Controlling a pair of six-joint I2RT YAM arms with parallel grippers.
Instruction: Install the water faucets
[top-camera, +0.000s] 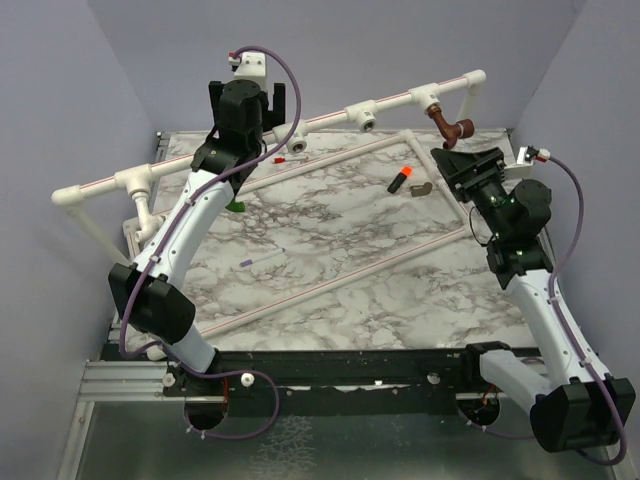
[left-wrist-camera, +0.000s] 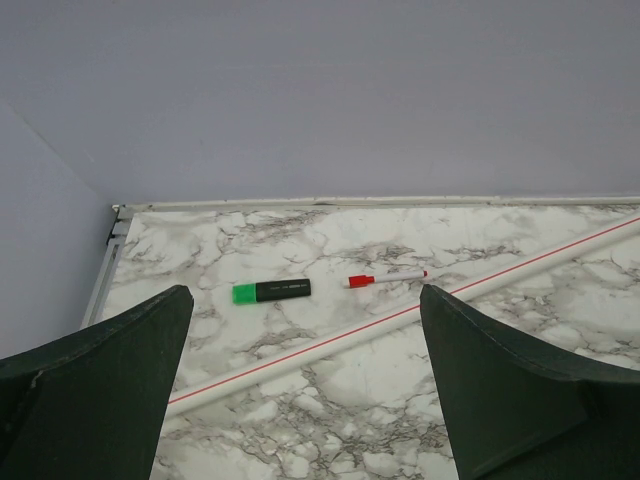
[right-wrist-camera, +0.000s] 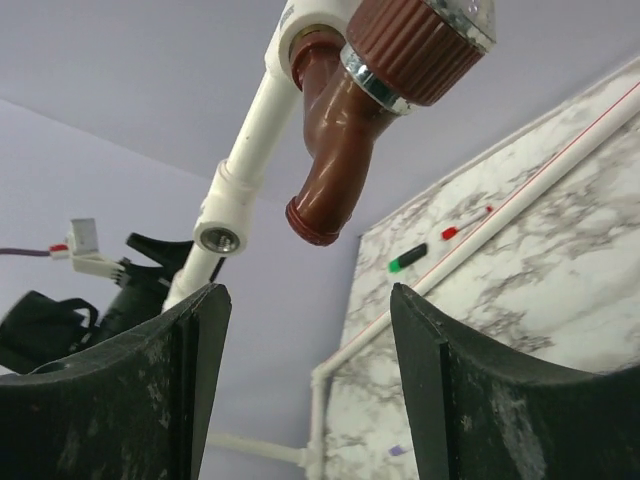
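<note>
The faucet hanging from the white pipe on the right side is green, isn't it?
Not green. The faucet hanging from the white pipe on the right side is dark reddish-brown. The right wrist view shows it close up, and the top external view shows the same colour.

Robot test cell in a lab, going by a marble-print tabletop (top-camera: 330, 290) boxed in by bare lilac panels (top-camera: 350, 40), left arm (top-camera: 190, 225) and right arm (top-camera: 540, 290) bolted along an aluminium rail (top-camera: 120, 380), white practice pipework (top-camera: 360, 112) mounted across the back
</note>
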